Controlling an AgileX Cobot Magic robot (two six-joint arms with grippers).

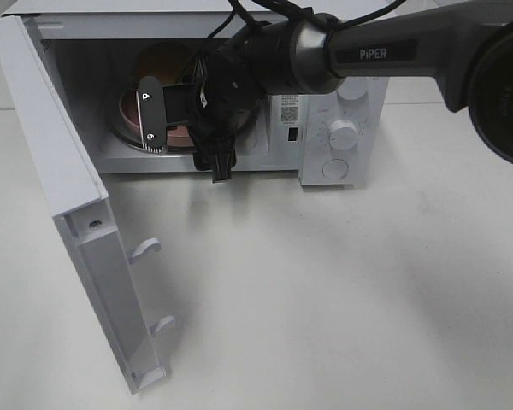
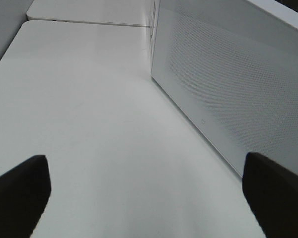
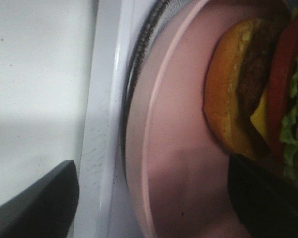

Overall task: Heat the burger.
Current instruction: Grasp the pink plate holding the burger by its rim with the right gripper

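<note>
- Inside the open microwave point(image 1: 342, 128), the burger point(image 3: 253, 89) sits on its pink plate point(image 3: 174, 163) on the turntable, ready for heating.
- Right gripper point(image 3: 154, 198): fingers spread around the plate rim, nothing lifted.
- Left gripper point(image 2: 149, 193): open, idle beside the door point(image 1: 77, 213).

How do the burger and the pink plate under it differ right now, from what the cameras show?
The burger is tall and layered: brown bun, dark patty, yellow cheese, red slice, green lettuce. The pink plate is flat, wide and one plain colour. The plate's rim extends well past the burger's edge, so the plate is the wider of the two. Both are inside the open microwave, the burger resting on the plate.
</note>
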